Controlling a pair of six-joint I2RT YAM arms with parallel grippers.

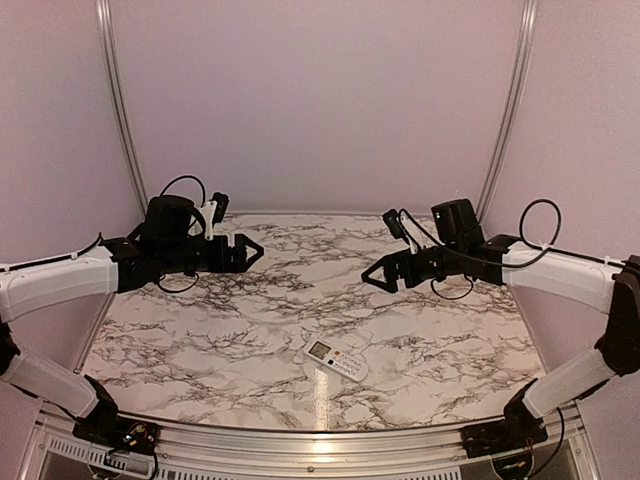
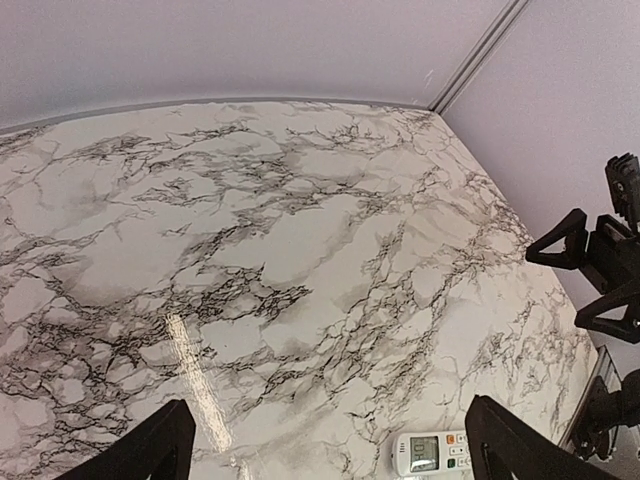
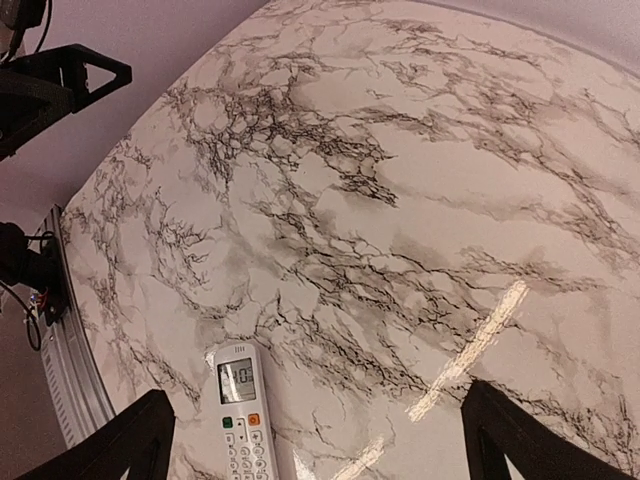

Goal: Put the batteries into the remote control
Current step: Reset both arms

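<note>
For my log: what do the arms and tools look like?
The left arm and right arm have white shells on long links and black joints. The left tool and right tool are black with triangular open-frame fingers. Thin black cables loop at each wrist.

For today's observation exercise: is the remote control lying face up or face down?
Face up. The remote control lies flat on the table, its screen and button rows showing; its battery side is hidden.

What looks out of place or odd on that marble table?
Nothing is spilled or broken. The remote control lies buttons-up, askew near the front edge, and no batteries show in any view.
</note>
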